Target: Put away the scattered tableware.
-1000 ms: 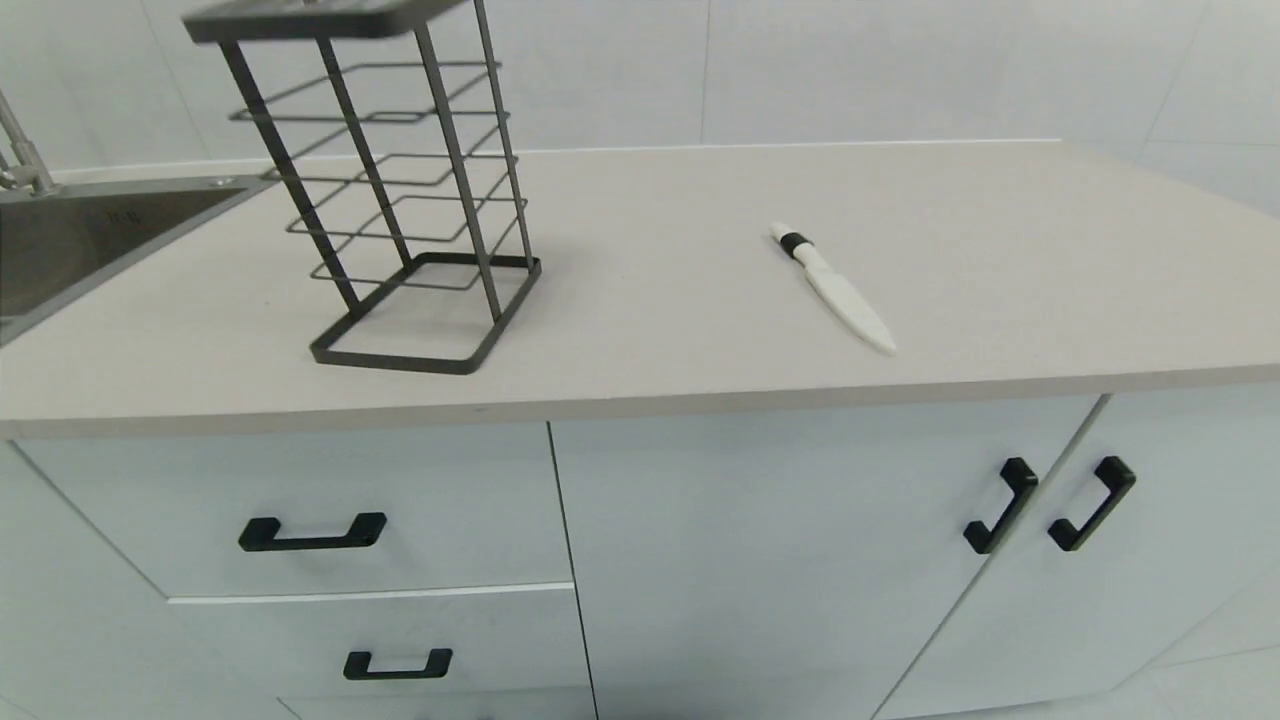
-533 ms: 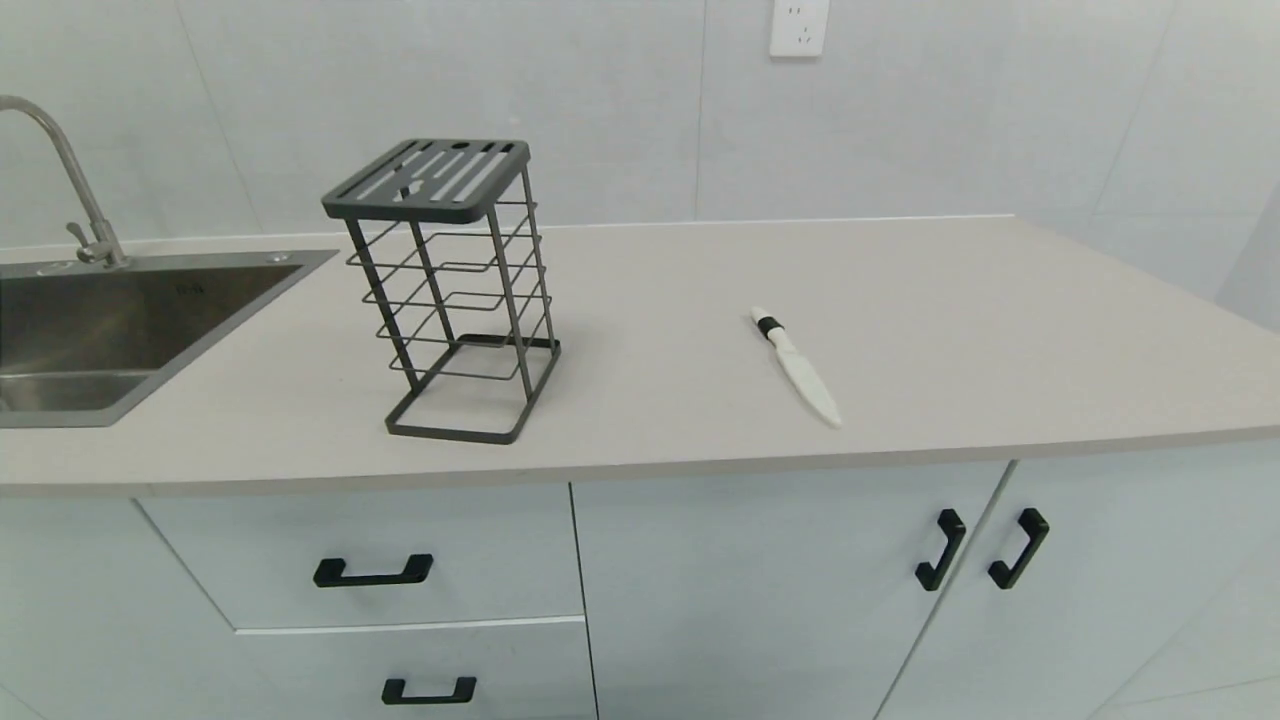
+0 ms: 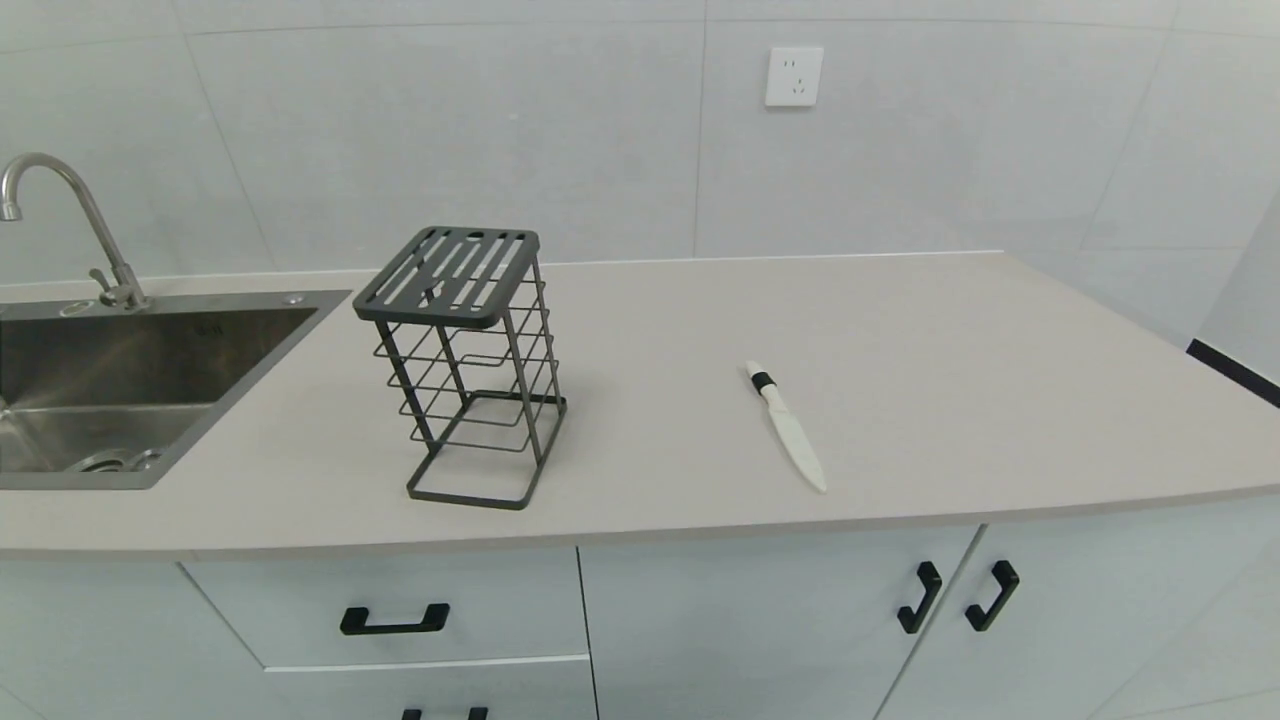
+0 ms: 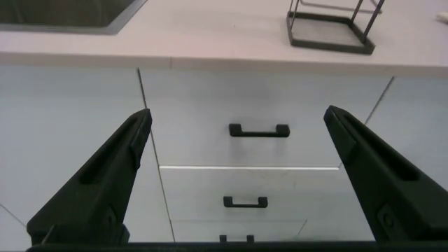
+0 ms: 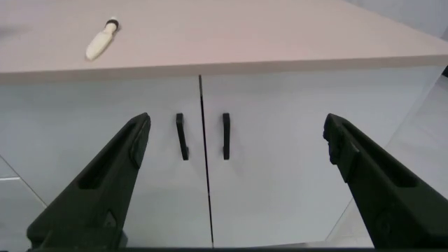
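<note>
Kitchen bench (image 3: 950, 330), pale grey top, tiled wall behind. White knife (image 3: 786, 428) lies flat on the bench, right of the middle and near the front edge. It has a black band near its far end, and its pointed end is toward the front edge, angled a bit to the right. It lies on its own, well apart from the rack.

Black wire knife rack (image 3: 462, 370) stands on the bench to the knife's left. It has a slotted plate on top, a wire frame that leans, and an open rectangular base. Steel sink (image 3: 230, 375) is set into the bench left of the rack, with a curved faucet (image 3: 85, 220) at its back edge. White wall socket (image 3: 794, 76) is on the tiles above the bench, behind the knife.

Under the bench, drawers with a black handle (image 3: 394, 620) sit below the rack. Double cabinet doors with two upright black handles (image 3: 920, 597) sit below and right of the knife.

My left jaws are spread wide with nothing between them, held in front of the drawers, higher than the bench top. My right jaws are spread wide too, nothing pinched, higher than the bench top, in front of the double doors. From there the knife sits on the bench, well apart from them
</note>
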You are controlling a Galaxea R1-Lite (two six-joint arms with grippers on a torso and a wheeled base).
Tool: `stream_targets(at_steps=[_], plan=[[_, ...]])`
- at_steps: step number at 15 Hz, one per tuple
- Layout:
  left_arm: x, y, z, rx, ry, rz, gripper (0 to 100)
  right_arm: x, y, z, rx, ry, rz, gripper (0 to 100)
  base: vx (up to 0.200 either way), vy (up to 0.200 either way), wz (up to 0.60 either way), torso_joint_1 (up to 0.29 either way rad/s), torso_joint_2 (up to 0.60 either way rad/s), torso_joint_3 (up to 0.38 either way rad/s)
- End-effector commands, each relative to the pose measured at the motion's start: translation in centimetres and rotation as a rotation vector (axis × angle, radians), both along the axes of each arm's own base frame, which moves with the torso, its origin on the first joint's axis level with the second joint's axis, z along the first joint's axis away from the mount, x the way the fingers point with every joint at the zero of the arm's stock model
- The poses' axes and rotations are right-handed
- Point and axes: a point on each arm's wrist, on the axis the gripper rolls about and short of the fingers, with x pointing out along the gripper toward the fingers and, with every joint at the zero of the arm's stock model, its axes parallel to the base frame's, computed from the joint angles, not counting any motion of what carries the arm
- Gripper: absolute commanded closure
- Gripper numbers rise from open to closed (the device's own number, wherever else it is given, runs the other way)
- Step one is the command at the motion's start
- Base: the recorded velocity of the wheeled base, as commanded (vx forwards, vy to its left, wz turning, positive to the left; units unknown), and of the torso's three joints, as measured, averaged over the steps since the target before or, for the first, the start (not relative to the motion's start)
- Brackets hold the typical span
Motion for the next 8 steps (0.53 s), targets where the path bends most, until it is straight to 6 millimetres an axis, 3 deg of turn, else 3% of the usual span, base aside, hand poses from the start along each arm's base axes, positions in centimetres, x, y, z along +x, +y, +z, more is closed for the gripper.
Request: stream_targets(at_steps=[1, 8], plan=[[0.01, 0.00, 0.01, -0.001, 0.000, 0.001, 0, 0.01, 0.00, -0.01, 0.000, 0.002, 0.000, 0, 0.000, 0.000, 0.00, 0.271, -0.52, -0.251], [0.01, 0.00, 0.01, -0.002, 0.000, 0.000, 0, 0.01, 0.00, -0.01, 0.000, 0.002, 0.000, 0, 0.000, 0.000, 0.00, 0.280, -0.53, -0.252]])
